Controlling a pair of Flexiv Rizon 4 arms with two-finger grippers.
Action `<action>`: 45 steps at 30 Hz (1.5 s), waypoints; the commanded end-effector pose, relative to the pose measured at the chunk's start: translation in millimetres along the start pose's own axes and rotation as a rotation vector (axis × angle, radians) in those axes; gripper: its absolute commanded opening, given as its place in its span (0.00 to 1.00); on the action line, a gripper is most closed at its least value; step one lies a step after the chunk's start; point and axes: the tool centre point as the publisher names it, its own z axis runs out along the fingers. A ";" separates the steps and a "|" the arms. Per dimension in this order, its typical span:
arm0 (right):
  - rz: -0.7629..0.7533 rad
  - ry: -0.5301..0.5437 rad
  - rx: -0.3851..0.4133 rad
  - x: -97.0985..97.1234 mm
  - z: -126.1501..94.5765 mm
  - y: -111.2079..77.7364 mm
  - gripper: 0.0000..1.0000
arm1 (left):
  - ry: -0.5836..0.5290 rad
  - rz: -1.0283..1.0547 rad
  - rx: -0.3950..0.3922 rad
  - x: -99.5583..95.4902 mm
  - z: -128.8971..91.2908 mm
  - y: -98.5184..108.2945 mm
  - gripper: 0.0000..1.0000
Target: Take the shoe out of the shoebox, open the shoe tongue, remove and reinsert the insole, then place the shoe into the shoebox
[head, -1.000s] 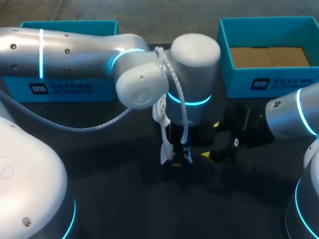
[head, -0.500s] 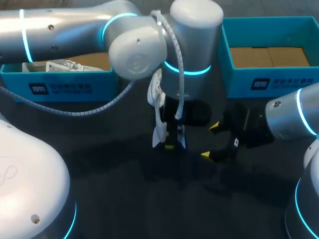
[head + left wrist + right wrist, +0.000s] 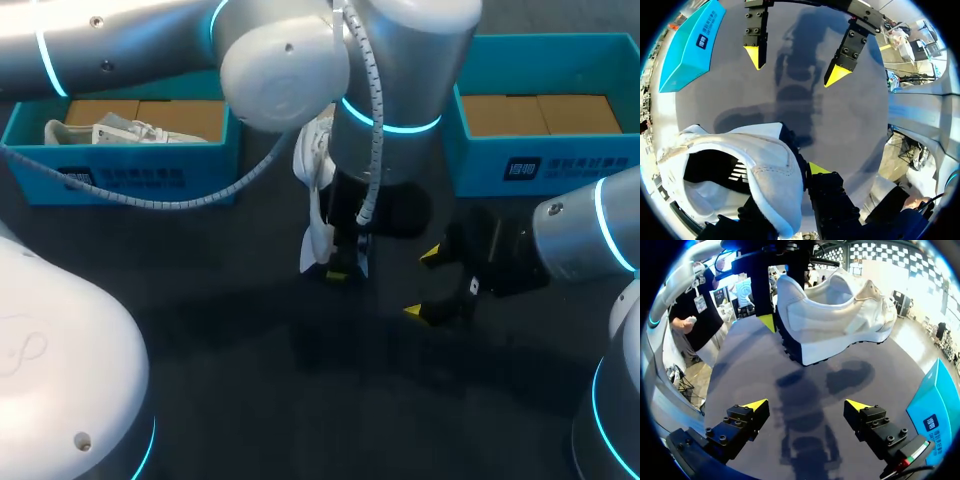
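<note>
A white shoe hangs in the air over the dark table, sole down, with my left gripper shut on its heel wall. In the left wrist view the shoe fills the space at my left gripper; one finger is inside the shoe and hidden, the other yellow tip lies against the outside of the heel. My right gripper stands open just right of the shoe, well above the table. In the right wrist view the shoe hangs ahead of and above my open right gripper, sole towards it.
A blue shoebox at the back left holds a second white shoe. Another blue shoebox stands at the back right with only a brown cardboard floor showing. The dark table lies below both grippers.
My left arm has risen and carried the shoe upward, uncovering the left shoebox and the shoe in it. My right arm has kept still.
</note>
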 end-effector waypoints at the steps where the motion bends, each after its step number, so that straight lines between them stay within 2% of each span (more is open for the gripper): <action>1: 0.001 -0.002 0.001 1.0 0.5 0.2 1.00 | 0.001 0.001 0.000 -0.8 -0.5 0.0 0.00; 8: 0.001 -0.002 0.001 1.0 0.5 0.2 1.00 | 0.001 0.001 0.000 -0.8 -0.5 0.0 0.00; 12: 0.001 -0.002 0.001 1.0 0.5 0.2 1.00 | -0.009 0.088 -0.042 -2.2 -4.4 3.3 0.00; 16: 0.001 -0.002 0.001 1.0 0.5 0.2 1.00 | -0.006 0.153 -0.041 -8.8 -6.5 12.9 0.00; 28: 0.001 -0.002 0.001 1.0 0.5 0.2 1.00 | 0.032 0.172 0.021 -38.0 2.9 61.6 0.00; 34: 0.001 -0.002 0.001 1.0 0.5 0.2 1.00 | 0.042 0.172 0.030 -49.3 -4.0 89.9 0.00; 45: 0.001 -0.002 0.001 1.0 0.5 0.2 1.00 | 0.042 0.189 -0.016 -59.9 -20.5 113.3 0.00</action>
